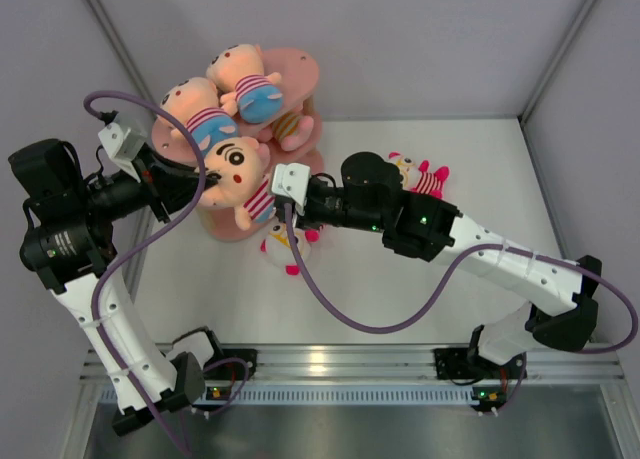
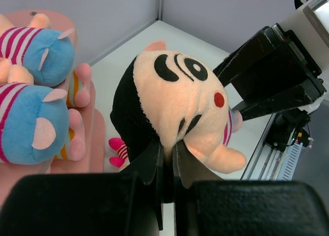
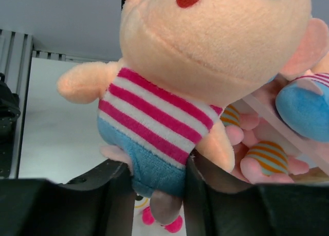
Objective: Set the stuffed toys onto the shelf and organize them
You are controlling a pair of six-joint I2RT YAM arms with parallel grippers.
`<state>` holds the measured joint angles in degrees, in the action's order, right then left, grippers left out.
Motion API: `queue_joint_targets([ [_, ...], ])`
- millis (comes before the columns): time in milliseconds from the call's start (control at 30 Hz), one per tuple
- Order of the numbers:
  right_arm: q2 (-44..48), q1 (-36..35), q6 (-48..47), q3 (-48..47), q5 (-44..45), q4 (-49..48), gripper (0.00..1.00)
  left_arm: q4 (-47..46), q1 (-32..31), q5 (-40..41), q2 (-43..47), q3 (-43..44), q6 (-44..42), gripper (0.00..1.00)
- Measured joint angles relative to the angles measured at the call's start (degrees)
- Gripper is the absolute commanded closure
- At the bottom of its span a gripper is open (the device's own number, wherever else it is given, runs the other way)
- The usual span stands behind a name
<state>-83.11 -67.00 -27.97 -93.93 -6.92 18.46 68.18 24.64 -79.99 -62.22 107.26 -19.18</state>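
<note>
A peach doll [image 1: 236, 167] with a striped top and blue pants hangs beside the pink shelf [image 1: 303, 71], held from both sides. My left gripper [image 1: 203, 175] is shut on its head, pinching face fabric in the left wrist view [image 2: 168, 148]. My right gripper [image 1: 278, 195] is closing on its blue pants [image 3: 154, 166]. Two more peach dolls [image 1: 250, 82] [image 1: 200, 117] lie on the top board. Two pink yellow-striped dolls sit on a lower board. One white-faced doll [image 1: 283, 245] lies on the table below my right gripper, another [image 1: 421, 177] behind the right arm.
White table [image 1: 400, 299] with grey walls on three sides. The right arm [image 1: 440, 229] reaches across the middle toward the shelf. A metal rail [image 1: 340, 364] runs along the near edge.
</note>
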Motion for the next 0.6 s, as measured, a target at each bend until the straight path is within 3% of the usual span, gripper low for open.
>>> queue_joint_targets([
  [33,-0.2,0.0,0.3,-0.3,0.0,0.1,0.90,0.0,0.0,0.1,-0.1,0.0,0.0,1.00],
  [67,-0.3,0.0,0.5,-0.4,0.0,0.0,0.98,0.0,0.0,0.3,-0.1,0.0,0.0,0.92],
  [100,-0.3,0.0,1.2,-0.5,0.1,0.0,1.00,0.0,0.0,0.6,-0.1,0.0,0.0,0.57],
  [133,-0.3,0.0,1.5,-0.8,0.4,0.0,1.00,0.0,0.0,1.0,0.0,0.0,-0.5,0.35],
  [233,-0.3,0.2,2.3,-2.6,1.4,1.6,1.00,0.0,0.0,3.5,-0.1,0.8,-0.6,0.01],
  [367,-1.2,4.6,4.1,-9.6,-0.4,7.0,1.00,0.1,0.0,8.0,-0.7,3.5,-0.2,0.01],
  [600,-9.8,22.7,7.3,-32.7,-1.6,14.4,1.00,0.1,0.0,16.0,0.0,5.2,-0.8,0.01],
])
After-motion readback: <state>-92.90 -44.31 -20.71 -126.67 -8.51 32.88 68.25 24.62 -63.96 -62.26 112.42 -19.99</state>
